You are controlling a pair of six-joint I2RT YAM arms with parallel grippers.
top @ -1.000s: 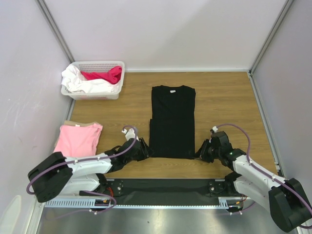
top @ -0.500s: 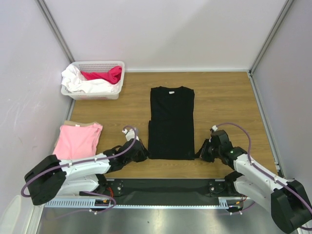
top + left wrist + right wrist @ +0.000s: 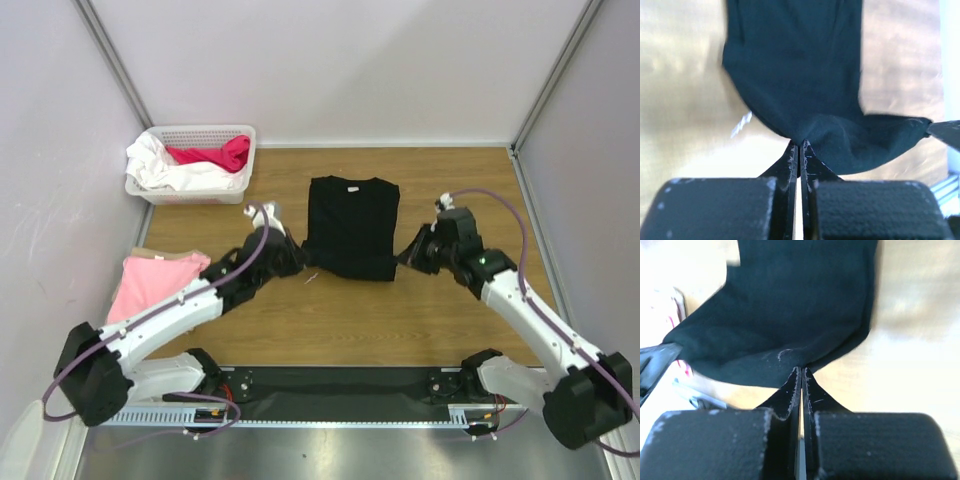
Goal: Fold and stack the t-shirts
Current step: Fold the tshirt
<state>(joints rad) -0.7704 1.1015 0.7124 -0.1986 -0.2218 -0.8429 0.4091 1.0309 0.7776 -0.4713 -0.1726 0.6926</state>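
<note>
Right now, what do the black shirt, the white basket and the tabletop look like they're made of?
Black shirt: soft matte cloth, perhaps cotton; it sags in loose folds. White basket: likely rigid plastic, with a latticed rim. Tabletop: wood or wood-look laminate, showing grain streaks and a faint sheen.

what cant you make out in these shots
- Black cloth short-sleeved t-shirt: any chest mark is too small to find in the top view; both wrist views cut off its collar.
- Its under layers: covered by the hem that the left gripper and right gripper pinch.
- Light pink folded t-shirt: near corner hidden by the left arm, top view.
- White plastic basket: heaped cloth, garment kinds unclear, top view.
</note>
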